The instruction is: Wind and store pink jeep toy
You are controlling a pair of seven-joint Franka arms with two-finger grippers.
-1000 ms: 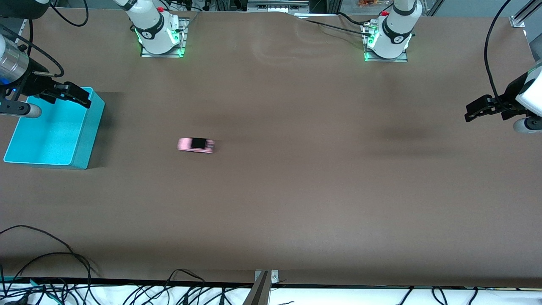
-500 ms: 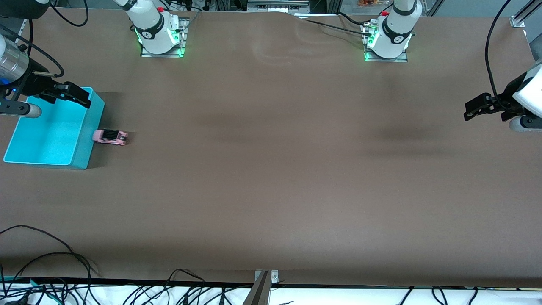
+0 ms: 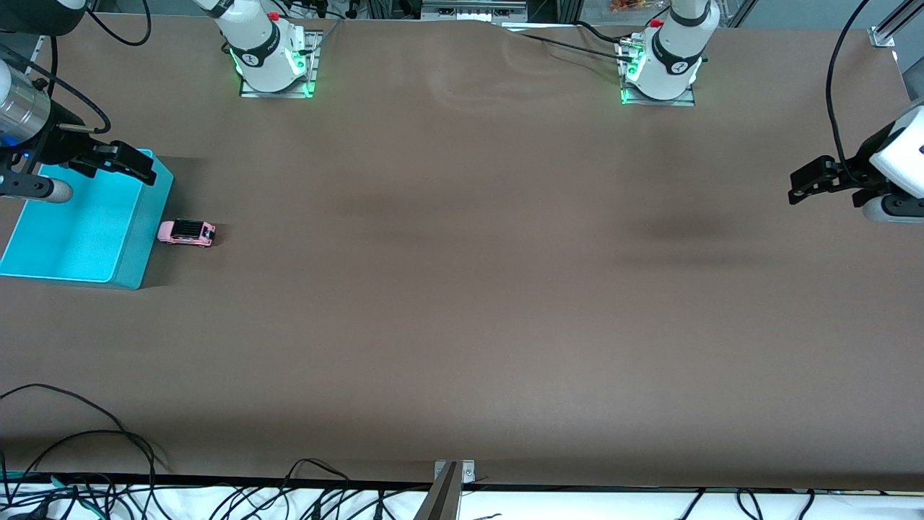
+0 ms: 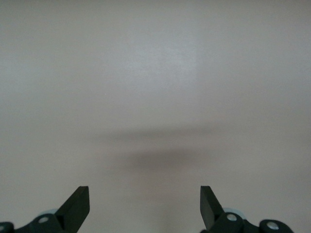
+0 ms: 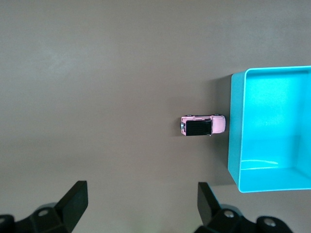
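Brown table (image 3: 462, 289) carries a turquoise bin (image 3: 137, 249) at the right arm's end, and the pink jeep toy (image 3: 187, 232) sits on its wheels just beside the bin's outer wall, not in it. Right gripper (image 3: 108, 160) hangs over the bin's edge with fingers spread and empty, while the left gripper (image 3: 812, 184) waits spread over bare table at the left arm's end. Hard, light and free-rolling by the look of it, the jeep probably wants a pinch across its flat sides, since a nudge could send it rolling away.

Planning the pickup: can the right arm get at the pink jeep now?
Likely yes. The pink jeep toy sits on open table against the turquoise bin, and the open right end effector hangs over the bin's rim with nothing between.
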